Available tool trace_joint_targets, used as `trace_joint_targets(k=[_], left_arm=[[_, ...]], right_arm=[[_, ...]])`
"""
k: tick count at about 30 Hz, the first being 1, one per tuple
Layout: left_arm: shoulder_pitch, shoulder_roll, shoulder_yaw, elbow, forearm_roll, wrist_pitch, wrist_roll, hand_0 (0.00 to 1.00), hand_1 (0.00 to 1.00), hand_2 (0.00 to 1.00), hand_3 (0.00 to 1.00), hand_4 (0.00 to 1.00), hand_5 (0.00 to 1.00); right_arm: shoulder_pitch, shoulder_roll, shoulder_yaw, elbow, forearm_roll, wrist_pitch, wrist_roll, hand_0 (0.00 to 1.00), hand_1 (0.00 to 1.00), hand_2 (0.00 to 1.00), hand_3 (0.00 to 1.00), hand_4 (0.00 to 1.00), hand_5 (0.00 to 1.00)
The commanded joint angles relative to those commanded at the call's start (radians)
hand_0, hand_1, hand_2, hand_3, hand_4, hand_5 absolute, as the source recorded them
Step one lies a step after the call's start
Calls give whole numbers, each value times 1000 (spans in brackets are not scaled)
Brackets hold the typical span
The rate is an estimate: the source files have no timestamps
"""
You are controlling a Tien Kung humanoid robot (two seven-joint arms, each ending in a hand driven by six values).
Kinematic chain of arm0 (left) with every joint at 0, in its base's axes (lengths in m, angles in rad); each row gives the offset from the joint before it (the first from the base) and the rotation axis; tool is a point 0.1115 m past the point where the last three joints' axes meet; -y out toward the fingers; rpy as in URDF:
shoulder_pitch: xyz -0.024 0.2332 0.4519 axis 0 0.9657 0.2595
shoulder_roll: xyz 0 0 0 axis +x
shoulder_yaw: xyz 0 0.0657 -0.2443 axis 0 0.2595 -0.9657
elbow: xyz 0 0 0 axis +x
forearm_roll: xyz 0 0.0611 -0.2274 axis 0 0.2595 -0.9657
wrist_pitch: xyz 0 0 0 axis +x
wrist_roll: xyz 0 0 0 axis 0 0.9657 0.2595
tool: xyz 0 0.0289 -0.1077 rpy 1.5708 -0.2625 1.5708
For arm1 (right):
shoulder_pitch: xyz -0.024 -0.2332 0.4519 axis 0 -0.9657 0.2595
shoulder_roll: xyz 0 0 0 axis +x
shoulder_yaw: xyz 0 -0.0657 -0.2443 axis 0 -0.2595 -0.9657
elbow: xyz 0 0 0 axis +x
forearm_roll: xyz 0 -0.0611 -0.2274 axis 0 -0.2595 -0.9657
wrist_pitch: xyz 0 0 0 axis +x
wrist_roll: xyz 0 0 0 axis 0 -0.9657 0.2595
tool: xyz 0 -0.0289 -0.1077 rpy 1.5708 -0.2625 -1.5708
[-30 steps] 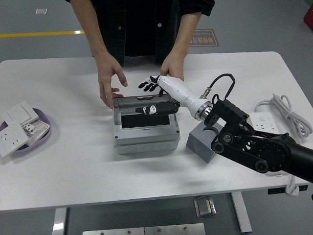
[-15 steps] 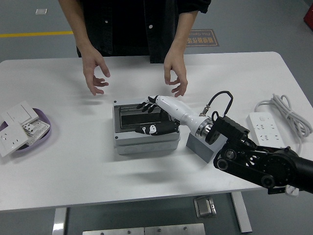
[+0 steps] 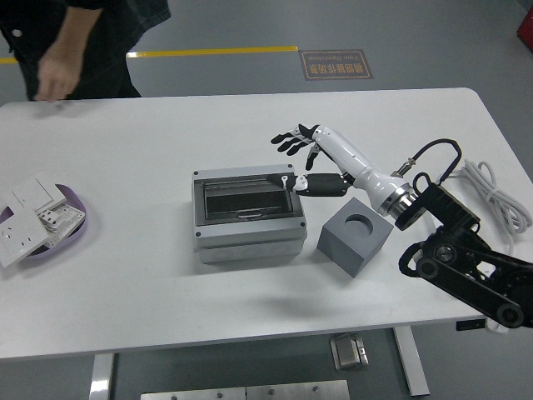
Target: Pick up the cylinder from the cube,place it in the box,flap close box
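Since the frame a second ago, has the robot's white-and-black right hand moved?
Yes. The right hand has pulled back right, off the grey box; it is now open above the box's far right corner.

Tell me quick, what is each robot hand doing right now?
Right hand: open, fingers spread, holding nothing, above the grey box's right rear corner.
Left hand: not in view.

The white worktop carries several things. Near its middle stands a grey box with the lid down; just beside it, on the right, sits a grey cube with a round hole on top. At the left edge is a purple dish with white switch plates — at the right edge, a white power strip with its coiled cable.
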Motion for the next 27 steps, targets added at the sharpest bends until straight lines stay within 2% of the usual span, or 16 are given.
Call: trace_joint_targets(k=[5,6,11,17,18,24,25,27], left_arm=[[1,-1,0,0,0,0,0,617,640,629,635,693,251],[1,-1,0,0,0,0,0,616,640,629,635,692,251],[2,-4,2,0,-4,0,-2,616,640,629,635,692,251],[1,-5,2,-1,-2,0,-1,617,640,629,635,693,251],[1,-4,1,-1,-1,0,0,617,640,629,637,693,251],[-4,2,-5,-2,11,0,4,617,640,629,637,693,251],[-5,3,-5,-2,12,0,5,617,640,629,635,693,251],[-6,5,-7,-2,15,0,6,617,640,629,635,693,251]], right_arm=[[-41,1,120,-23,26,44,14,409,591,639,669,891,536],[-47,3,138,-29,32,50,18,540,592,628,591,879,530],[-84,15,217,-66,94,76,53,540,592,628,591,879,530],[-139,31,264,-123,210,94,126,560,593,631,575,873,522],[-151,34,270,-133,235,97,142,593,606,634,596,866,513],[-202,41,287,-174,352,107,218,593,606,634,596,866,513],[-209,41,288,-180,373,108,230,647,610,634,605,864,510],[-220,43,290,-191,408,109,250,647,610,634,605,864,510]])
